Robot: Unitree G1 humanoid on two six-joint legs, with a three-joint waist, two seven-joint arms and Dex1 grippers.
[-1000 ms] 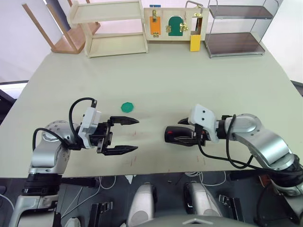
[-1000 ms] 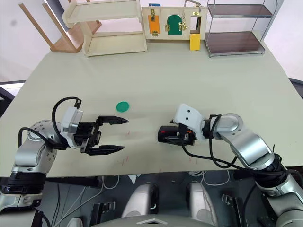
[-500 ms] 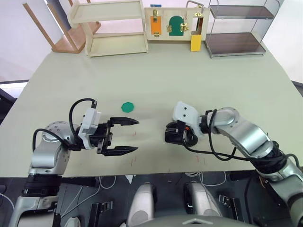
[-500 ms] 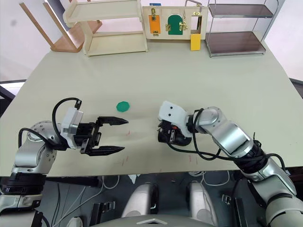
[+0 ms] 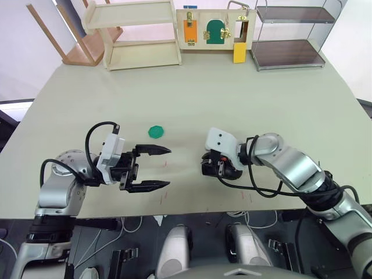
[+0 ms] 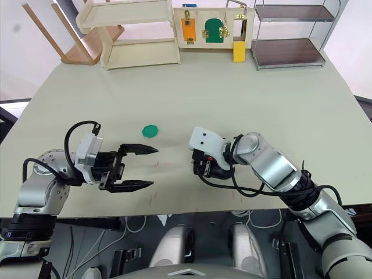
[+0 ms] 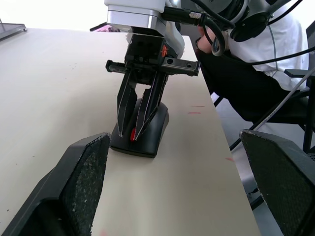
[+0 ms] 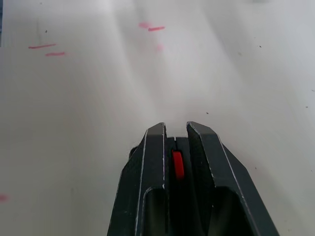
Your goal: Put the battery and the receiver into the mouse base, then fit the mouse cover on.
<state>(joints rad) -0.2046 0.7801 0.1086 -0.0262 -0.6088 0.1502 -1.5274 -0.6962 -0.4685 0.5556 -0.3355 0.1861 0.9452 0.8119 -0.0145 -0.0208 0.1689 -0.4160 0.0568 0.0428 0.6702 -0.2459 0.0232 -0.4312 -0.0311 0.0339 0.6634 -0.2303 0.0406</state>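
The pale table (image 5: 232, 87) carries everything. At its far edge, from eleven to one o'clock, stand a wooden shelf unit (image 5: 138, 35), a small latch board (image 5: 213, 29) and a metal rack (image 5: 289, 36).

The right gripper (image 7: 136, 118) reaches at a slant over the mouse (image 7: 142, 130), its two black fingers nearly together with a thin gap between them, their tips at the red wheel (image 8: 177, 163); whether they actually nip the wheel cannot be told. The mouse lies flat on the table just right of centre, toward five o'clock from the green ring (image 5: 156, 131). It shows as one black body, cover on. In the left wrist view its long axis runs away from that camera; which end is the front cannot be made out.

The left gripper (image 5: 156, 168) hovers at eight o'clock from the centre, fingers spread wide and empty, aimed toward the mouse and well apart from it. The green ring lies near it, toward twelve o'clock of its upper fingertip.
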